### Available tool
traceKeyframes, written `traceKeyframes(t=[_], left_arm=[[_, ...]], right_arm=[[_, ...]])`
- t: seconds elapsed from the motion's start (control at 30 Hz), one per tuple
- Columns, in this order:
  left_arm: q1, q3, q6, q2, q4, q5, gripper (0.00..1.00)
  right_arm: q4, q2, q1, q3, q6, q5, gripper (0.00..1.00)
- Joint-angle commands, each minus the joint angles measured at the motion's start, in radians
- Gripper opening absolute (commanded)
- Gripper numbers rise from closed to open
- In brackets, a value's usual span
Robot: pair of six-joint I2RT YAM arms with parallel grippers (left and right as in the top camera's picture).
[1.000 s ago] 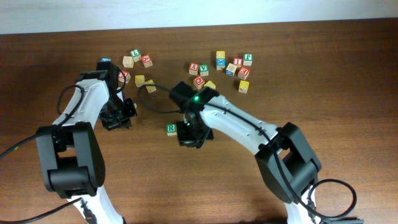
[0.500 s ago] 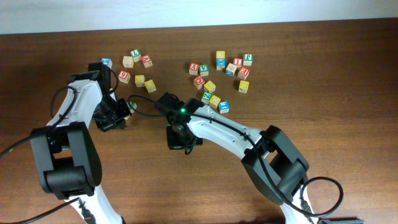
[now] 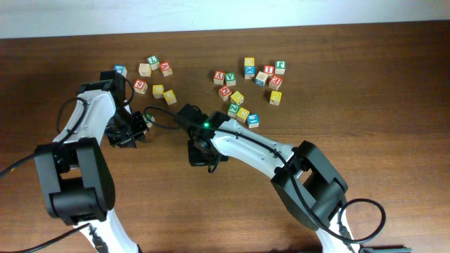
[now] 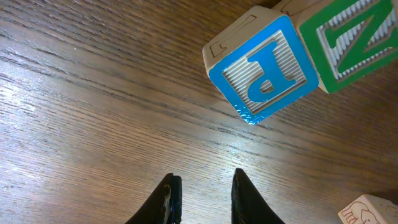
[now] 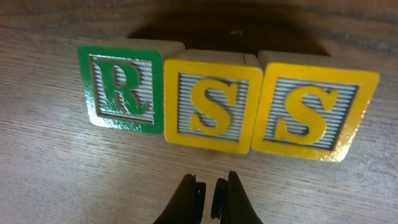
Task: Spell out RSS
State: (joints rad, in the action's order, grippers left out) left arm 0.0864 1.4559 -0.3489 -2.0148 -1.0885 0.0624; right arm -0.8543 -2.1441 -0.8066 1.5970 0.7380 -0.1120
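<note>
Brown wood-grain table (image 3: pixel 394 84), white band (image 3: pixel 211 14) beyond, RSS cubes (image 5: pixel 214 109) abreast

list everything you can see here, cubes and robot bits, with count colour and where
R cube: one, green and white, left end of the row
S cubes: two, yellow, right of the R cube, all three touching
P cube: one, blue, ahead of the left tool
green cube: one, N or Z, next to the P cube
left group: about seven cubes, mixed colours, overhead upper left
right group: about fourteen cubes, mixed colours, overhead upper middle
table: one, dark brown wood
left tool: one, black, open, empty
right tool: one, black, shut, empty, facing the row
</note>
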Motion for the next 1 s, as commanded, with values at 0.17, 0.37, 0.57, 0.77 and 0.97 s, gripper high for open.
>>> traceKeyframes(t=[0.17,0.37,0.57,0.77,0.97], left_arm=[[0.004,0.003,-0.006,-0.001,-0.002,-0.011,0.21],[0.004,0.003,-0.006,-0.001,-0.002,-0.011,0.22],[0.004,0.003,-0.006,-0.001,-0.002,-0.011,0.22],[0.004,0.003,-0.006,-0.001,-0.002,-0.011,0.21],[0.004,0.003,-0.006,-0.001,-0.002,-0.011,0.21]], right_arm=[[0.019,-0.035,-0.005,0.009,0.011,0.018,0.04],[0.02,-0.057,-0.005,0.009,0.011,0.016,0.04],[0.034,-0.057,-0.005,0.009,0.0,0.017,0.04],[0.046,-0.057,-0.005,0.009,-0.004,0.019,0.04],[0.051,-0.057,-0.005,0.009,-0.027,0.027,0.04]])
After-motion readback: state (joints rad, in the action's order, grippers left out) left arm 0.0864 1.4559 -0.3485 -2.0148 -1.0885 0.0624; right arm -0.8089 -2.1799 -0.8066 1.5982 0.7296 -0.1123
